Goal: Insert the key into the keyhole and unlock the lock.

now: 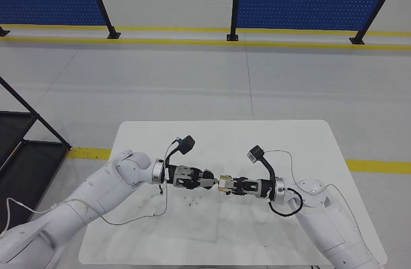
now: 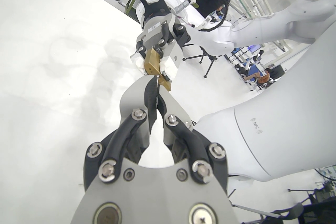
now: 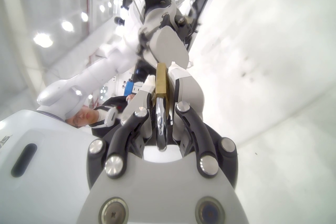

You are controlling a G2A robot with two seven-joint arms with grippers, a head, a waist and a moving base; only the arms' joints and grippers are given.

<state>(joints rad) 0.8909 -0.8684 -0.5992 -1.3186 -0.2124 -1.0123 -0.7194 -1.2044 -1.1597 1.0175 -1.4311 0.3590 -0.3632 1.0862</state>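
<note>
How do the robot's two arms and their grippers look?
The left arm and right arm are white and rounded, with thin cables. The left gripper and right gripper have grey bases, black links, silver screws. Each wrist bears a black camera.

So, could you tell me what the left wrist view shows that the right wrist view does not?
Only the left wrist view shows the key, pinched in the left gripper, tip at the lock. Only the right wrist view shows the silver shackle. Both show the brass lock clamped in the right gripper.
</note>
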